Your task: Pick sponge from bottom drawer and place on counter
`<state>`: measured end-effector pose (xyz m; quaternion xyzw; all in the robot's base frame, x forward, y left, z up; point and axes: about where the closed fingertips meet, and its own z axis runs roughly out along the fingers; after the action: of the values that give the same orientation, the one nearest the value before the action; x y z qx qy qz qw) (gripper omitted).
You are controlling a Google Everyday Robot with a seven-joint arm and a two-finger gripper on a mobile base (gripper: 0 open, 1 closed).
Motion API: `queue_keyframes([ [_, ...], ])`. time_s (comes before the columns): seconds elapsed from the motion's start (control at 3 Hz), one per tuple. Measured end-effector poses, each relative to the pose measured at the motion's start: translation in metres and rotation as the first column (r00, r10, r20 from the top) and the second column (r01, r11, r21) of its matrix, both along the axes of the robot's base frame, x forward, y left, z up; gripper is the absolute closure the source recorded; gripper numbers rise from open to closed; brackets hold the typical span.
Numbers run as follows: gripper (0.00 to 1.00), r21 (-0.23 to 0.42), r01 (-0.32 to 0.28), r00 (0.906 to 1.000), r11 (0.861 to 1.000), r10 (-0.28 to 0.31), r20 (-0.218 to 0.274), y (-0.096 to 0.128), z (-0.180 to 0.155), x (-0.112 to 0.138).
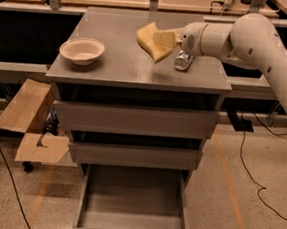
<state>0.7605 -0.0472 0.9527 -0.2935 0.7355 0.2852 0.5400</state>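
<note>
Camera view: gripper [165, 38] releases the sponge [148, 43] over the desk [121, 68], toward 1 o'clock; bottom drawer [133, 202] open at 6 o'clock.

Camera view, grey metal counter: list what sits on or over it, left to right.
Round white bowl → pale yellow foam sponge, just above the grey metal counter by the gripper, whose fingers are opening at the sponge's right part → silvery cylindrical object → white robot arm.

High front view, seemingly near; pincer [162, 40] over counter [118, 66].
</note>
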Motion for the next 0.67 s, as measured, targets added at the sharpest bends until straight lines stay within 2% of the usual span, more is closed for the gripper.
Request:
queue_keyframes([
  [0.67,0.36,0.001,-0.008,1.0,1.0,0.008,-0.003,0.0053,-0.002,0.0],
])
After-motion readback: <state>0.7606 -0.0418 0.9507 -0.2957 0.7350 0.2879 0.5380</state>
